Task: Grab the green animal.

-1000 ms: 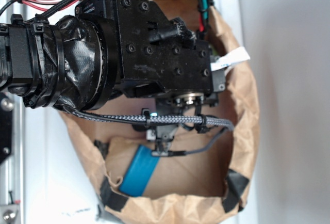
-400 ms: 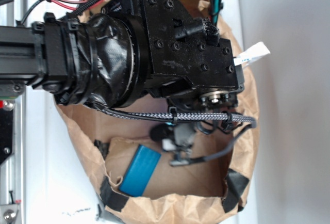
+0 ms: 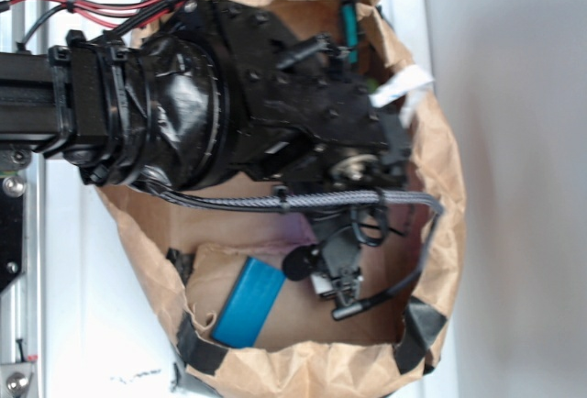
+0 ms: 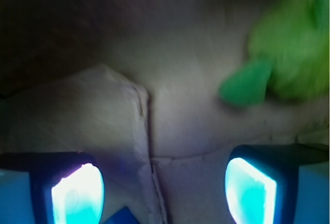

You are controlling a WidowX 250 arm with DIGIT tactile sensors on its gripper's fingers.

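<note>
Brown paper bag (image 3: pixel 431 196) interior: gripper (image 4: pixel 164 188) spread wide and empty over creased paper; green animal (image 4: pixel 281 61) lay blurred, ahead to the right

A brown paper bag (image 3: pixel 436 187) stands open, its rim rolled down and patched with black tape (image 3: pixel 422 325). Inside, 1 blue rectangular block (image 3: pixel 248 304) lies tilted on the bag's creased floor.

Inside the paper bag (image 3: pixel 440 187), bare floor lies between the spread fingers (image 4: pixel 77 190) of the end effector (image 4: pixel 165 188); the green animal (image 4: pixel 283 53) sits ahead, the bag's walls closing around.
</note>
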